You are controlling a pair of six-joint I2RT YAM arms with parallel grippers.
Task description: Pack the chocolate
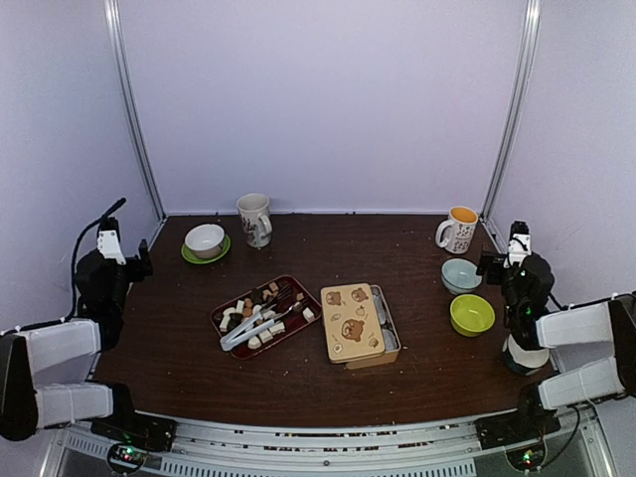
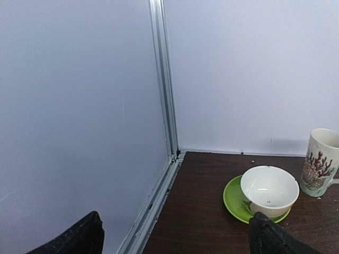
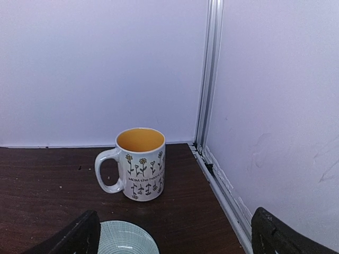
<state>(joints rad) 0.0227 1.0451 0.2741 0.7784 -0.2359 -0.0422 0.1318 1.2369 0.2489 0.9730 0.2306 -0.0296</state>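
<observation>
Small white and brown pieces of chocolate (image 1: 260, 310) lie on a dark red tray (image 1: 218, 320) at the table's middle left, with silver tongs (image 1: 253, 326) lying among them. Right of the tray stands a tin box (image 1: 389, 333) with a cream lid (image 1: 352, 320) printed with bears resting askew on it. My left gripper (image 1: 110, 241) is raised at the far left edge, open and empty (image 2: 175, 241). At the far right edge, my right gripper (image 1: 517, 241) is also open and empty (image 3: 177, 238). Both are far from the tray.
A white bowl (image 1: 205, 238) (image 2: 269, 190) on a green saucer and a patterned mug (image 1: 255, 219) (image 2: 320, 161) stand at the back left. At the right are a flower mug with a yellow inside (image 1: 459, 230) (image 3: 141, 164), a pale blue bowl (image 1: 461, 275) (image 3: 124, 239) and a green bowl (image 1: 472, 314).
</observation>
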